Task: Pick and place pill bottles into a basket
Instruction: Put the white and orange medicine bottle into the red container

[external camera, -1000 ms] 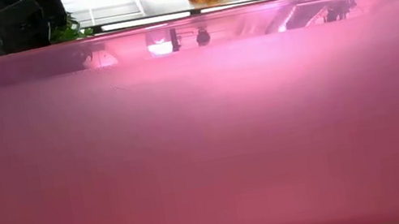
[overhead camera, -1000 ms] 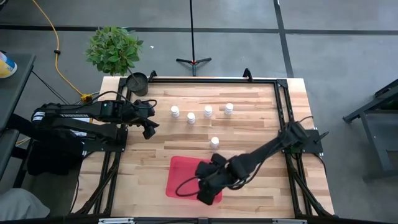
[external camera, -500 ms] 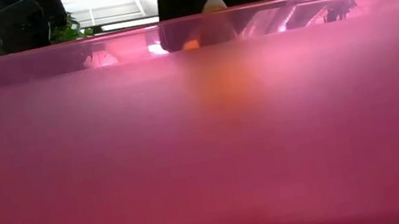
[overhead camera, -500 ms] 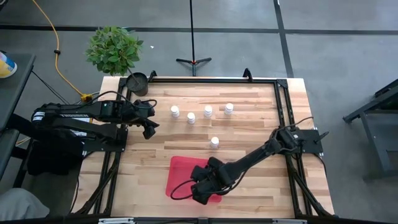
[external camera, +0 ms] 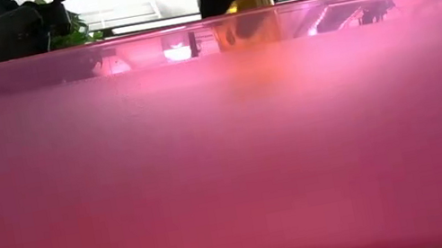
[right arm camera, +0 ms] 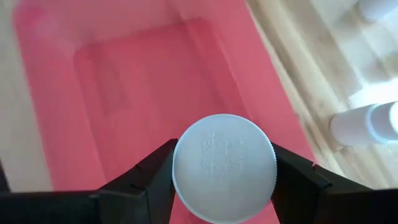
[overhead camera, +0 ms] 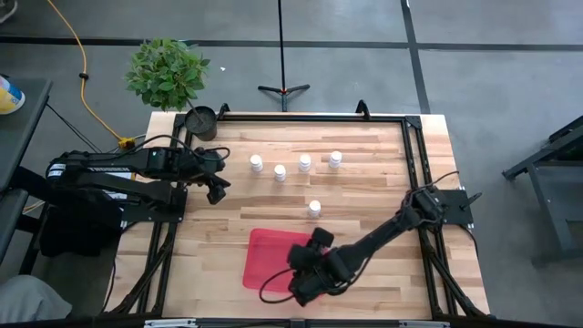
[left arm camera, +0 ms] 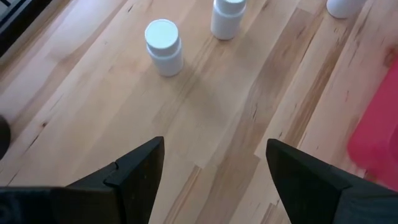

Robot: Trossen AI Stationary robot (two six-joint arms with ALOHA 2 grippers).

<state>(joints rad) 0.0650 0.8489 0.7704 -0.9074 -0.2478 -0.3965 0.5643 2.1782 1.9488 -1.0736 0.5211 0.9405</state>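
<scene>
We see the right gripper (right arm camera: 224,171) over the red basket (overhead camera: 264,260), its fingers pinching an amber pill bottle (external camera: 249,11) by its white cap (right arm camera: 224,167). Five white pill bottles (overhead camera: 280,172) stand on the table (overhead camera: 383,182) beyond the basket's far edge. The left gripper (left arm camera: 214,165) hangs near them, well apart from the basket, fingers spread and empty.

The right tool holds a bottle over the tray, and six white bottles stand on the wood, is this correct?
Almost. The right tool does hold a bottle over the tray, but the high view shows five bottles on the wood, not six.
</scene>
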